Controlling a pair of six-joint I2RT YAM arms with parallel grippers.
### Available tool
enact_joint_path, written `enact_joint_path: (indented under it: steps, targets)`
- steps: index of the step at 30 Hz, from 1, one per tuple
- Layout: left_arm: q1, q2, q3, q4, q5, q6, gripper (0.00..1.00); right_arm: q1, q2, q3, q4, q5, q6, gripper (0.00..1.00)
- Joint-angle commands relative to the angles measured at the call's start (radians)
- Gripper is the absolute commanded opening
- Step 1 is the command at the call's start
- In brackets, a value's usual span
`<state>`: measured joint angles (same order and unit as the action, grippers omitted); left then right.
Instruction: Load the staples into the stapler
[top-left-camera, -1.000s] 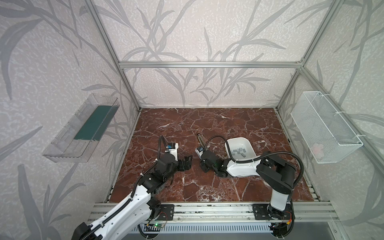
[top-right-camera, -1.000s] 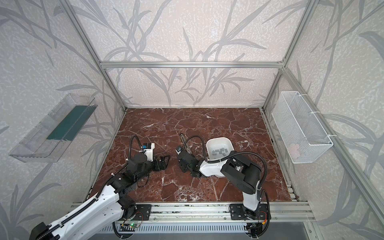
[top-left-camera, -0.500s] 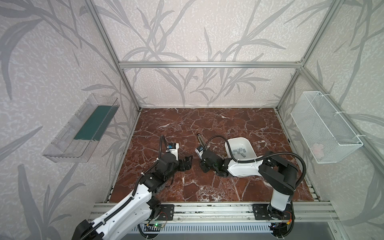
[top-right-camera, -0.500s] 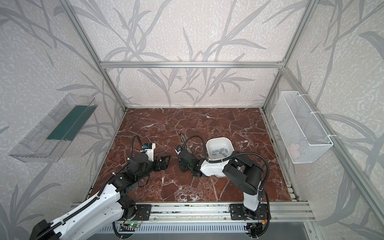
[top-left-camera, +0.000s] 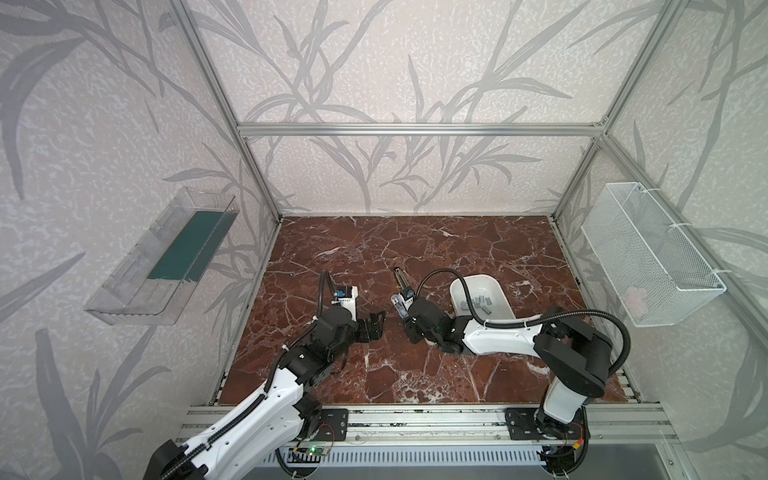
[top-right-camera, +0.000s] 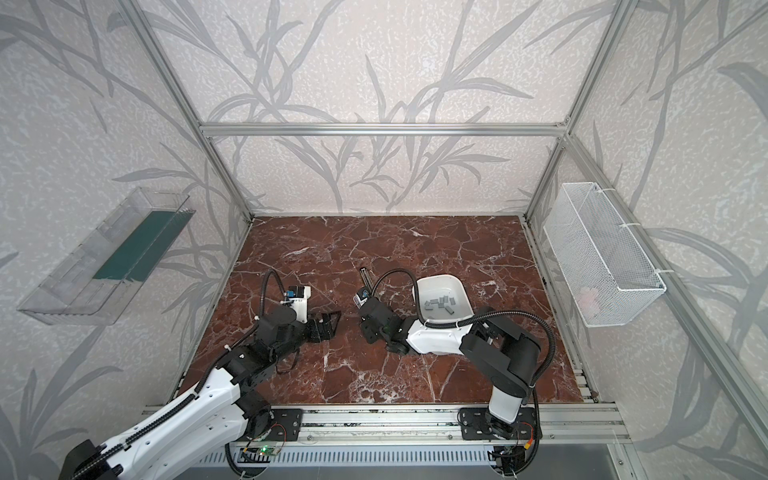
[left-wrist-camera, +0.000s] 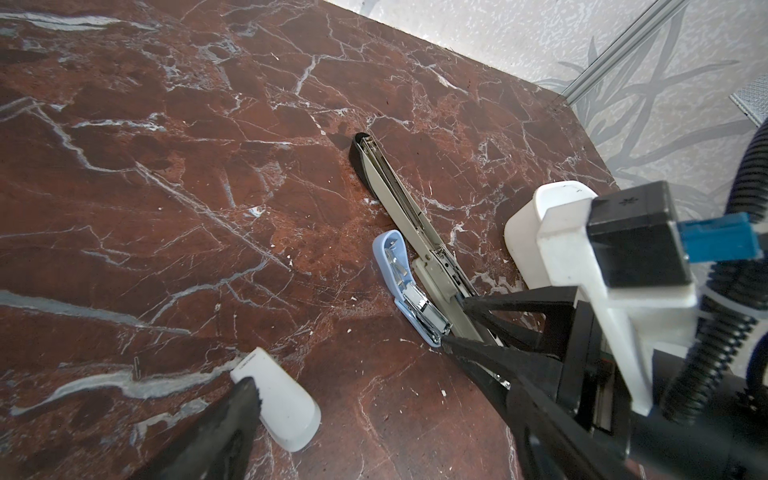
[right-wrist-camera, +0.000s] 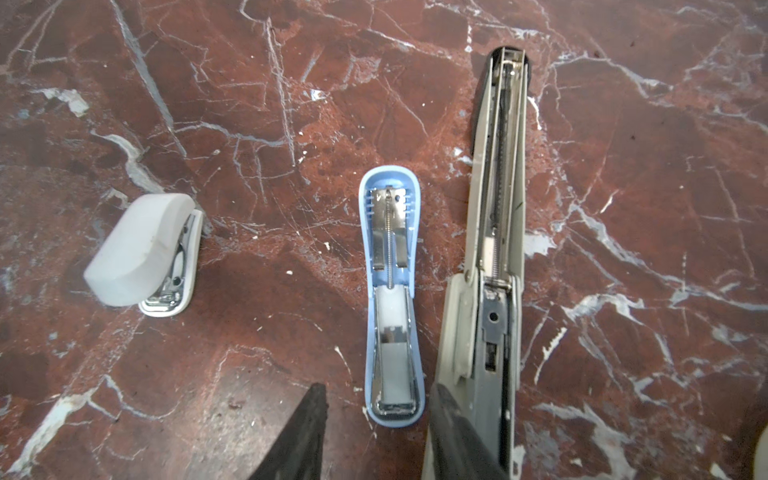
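A small blue stapler (right-wrist-camera: 390, 299) lies hinged open on the marble floor, with a grey strip of staples (right-wrist-camera: 395, 368) in its channel. My right gripper (right-wrist-camera: 379, 390) is open and its jaws straddle the stapler's near end without touching it. In both top views it sits at mid-floor (top-left-camera: 402, 312) (top-right-camera: 365, 311). More loose staples (top-left-camera: 478, 302) lie in the white bowl (top-left-camera: 457, 286). My left gripper (left-wrist-camera: 382, 386) (top-left-camera: 376, 326) is open, with a small white stapler (left-wrist-camera: 276, 395) just inside one finger.
A long grey stapler (right-wrist-camera: 496, 199) lies open right beside the blue one, touching my right gripper's outer finger. The white stapler (right-wrist-camera: 143, 249) lies on the blue one's other side. A wire basket (top-left-camera: 648, 257) hangs on the right wall and a clear tray (top-left-camera: 166, 257) on the left.
The right arm's elbow has drifted slightly toward the right and front. The left arm has stayed where it was.
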<state>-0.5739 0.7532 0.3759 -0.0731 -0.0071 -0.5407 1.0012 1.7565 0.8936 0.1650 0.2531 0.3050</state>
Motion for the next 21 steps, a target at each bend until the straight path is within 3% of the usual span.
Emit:
enact_joint_path:
  steps: [1,11,21]
  targets:
    - [0.001,-0.008,0.014,0.013,-0.022,0.015,0.93,-0.005,0.047,0.040,-0.053,0.011,0.024,0.43]
    - [0.001,-0.035,-0.002,0.007,-0.039,0.019,0.93,-0.006,0.130,0.107,-0.103,0.019,0.031,0.41]
    - [0.002,-0.030,-0.019,0.025,-0.077,0.009,0.95,-0.006,0.152,0.104,-0.082,0.003,0.030,0.26]
